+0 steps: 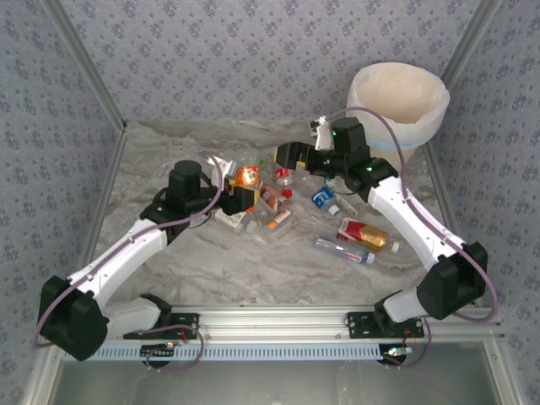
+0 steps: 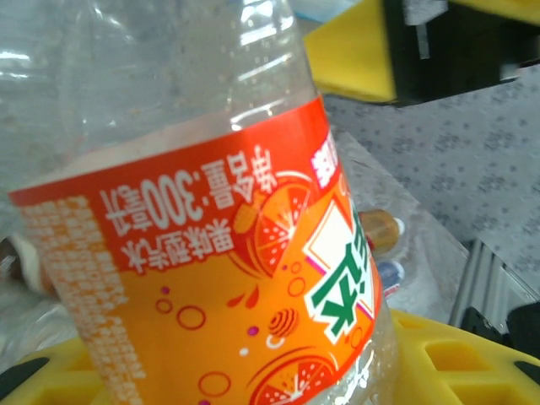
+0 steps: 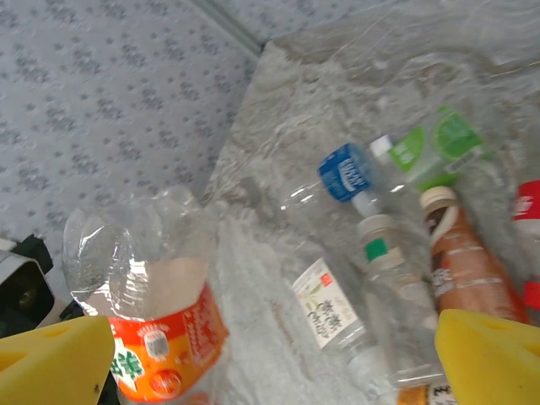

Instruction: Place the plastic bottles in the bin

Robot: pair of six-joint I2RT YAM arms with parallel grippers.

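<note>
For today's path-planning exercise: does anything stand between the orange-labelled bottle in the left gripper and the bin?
Yes. In the top view, the right arm and its open right gripper lie across the straight line from the orange-labelled bottle to the bin at the far right.

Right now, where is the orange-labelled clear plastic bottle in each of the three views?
Top external: the orange-labelled clear plastic bottle is just left of centre.
Left wrist: centre-left, very close to the lens.
Right wrist: lower-left corner.
Shared landmark: the blue-grey patterned wall.
</note>
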